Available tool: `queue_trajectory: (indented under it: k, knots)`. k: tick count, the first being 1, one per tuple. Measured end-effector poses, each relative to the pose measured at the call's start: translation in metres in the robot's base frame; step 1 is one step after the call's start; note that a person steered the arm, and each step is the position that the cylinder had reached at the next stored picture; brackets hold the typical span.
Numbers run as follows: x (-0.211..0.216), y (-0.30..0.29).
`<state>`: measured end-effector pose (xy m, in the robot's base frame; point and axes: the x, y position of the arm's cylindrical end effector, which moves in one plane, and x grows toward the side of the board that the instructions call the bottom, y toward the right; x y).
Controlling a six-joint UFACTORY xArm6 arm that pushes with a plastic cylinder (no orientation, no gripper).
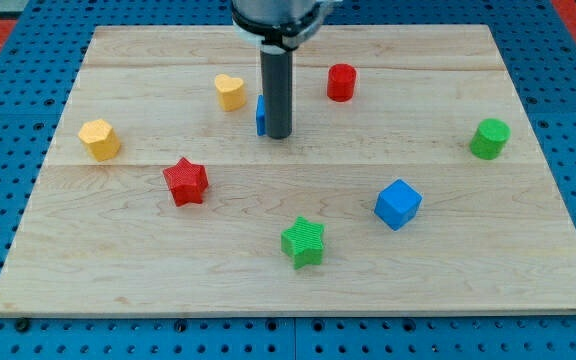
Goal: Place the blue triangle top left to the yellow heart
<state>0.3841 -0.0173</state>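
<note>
The yellow heart (231, 91) lies on the wooden board (298, 260) near the view's top, left of centre. The blue triangle (261, 115) sits just right of and slightly below the heart; the rod hides most of it, so only its left edge shows. My tip (279, 135) rests on the board touching the triangle's right side, at its lower edge.
A red cylinder (341, 82) stands right of the rod. A yellow hexagon (100, 139) is at the left, a red star (186, 182) below the heart, a green star (304, 242) at bottom centre, a blue cube (398, 204) to its right, and a green cylinder (489, 138) at the far right.
</note>
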Motion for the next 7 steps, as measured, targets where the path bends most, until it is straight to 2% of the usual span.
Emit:
queue_trajectory:
  k: [1, 2, 3, 4, 5, 6, 7]
  knots:
    - [-0.037, 0.009]
    - [-0.057, -0.043]
    - [-0.055, -0.056]
    - [-0.099, -0.089]
    - [-0.129, -0.094]
    - [-0.139, -0.058]
    - [-0.158, -0.067]
